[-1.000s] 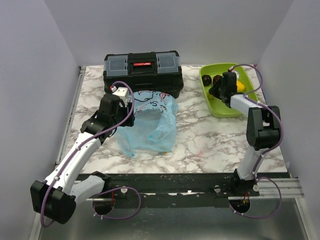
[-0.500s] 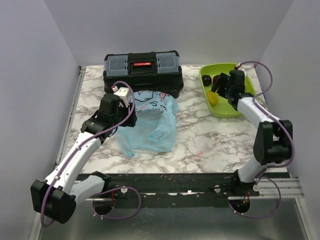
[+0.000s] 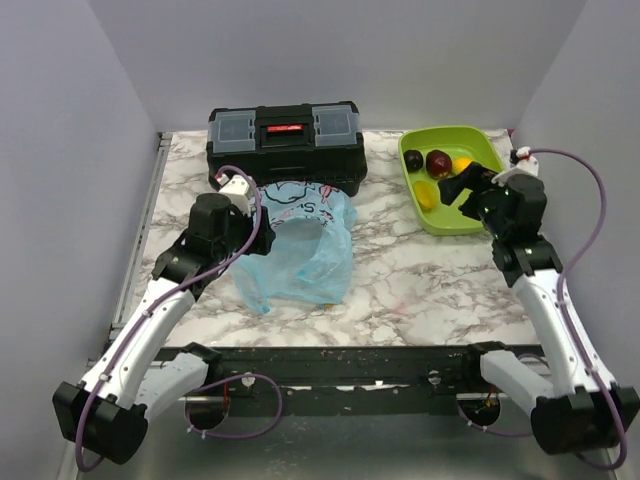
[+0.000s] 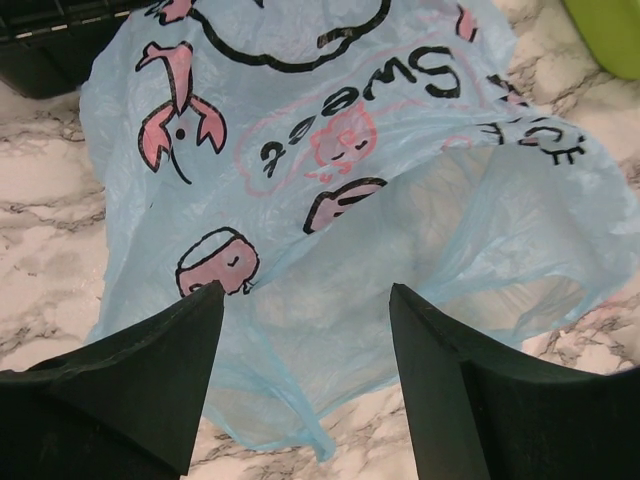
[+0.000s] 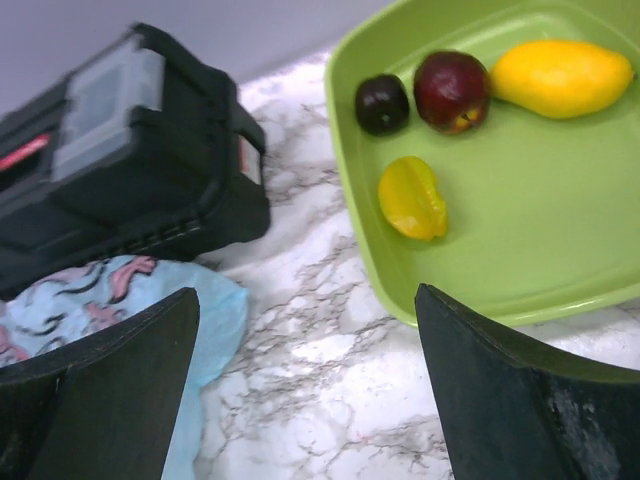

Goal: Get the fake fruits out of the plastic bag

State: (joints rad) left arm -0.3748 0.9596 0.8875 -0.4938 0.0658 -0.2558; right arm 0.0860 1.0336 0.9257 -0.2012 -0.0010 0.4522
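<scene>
On the marble-patterned table (image 3: 420, 275), the light-blue plastic bag (image 3: 300, 255) lay limp and crinkled in front of a black toolbox (image 3: 285, 140), its far edge up against the box. The left gripper (image 4: 305, 300) hung over the bag with its jaws spread wide and nothing between them. From its wrist view I saw only printed film under the two dark fingers (image 4: 150, 380), and I could not tell whether the tips touched it.

Across the table the right gripper (image 5: 305, 300) stood even wider open and just as empty, poised over bare marble beside the near corner of the lime-green tray (image 5: 520, 240). The four fake fruits (image 3: 438, 161) sat in that tray, well apart from the bag. The dark purple fruit (image 5: 382, 103) and the dark red fruit (image 5: 452, 90) lay side by side at the far end. The long yellow-orange fruit (image 5: 560, 77) lay just beyond the red one. The small ridged yellow fruit (image 5: 413, 197) lay by itself, nearer the gripper.
</scene>
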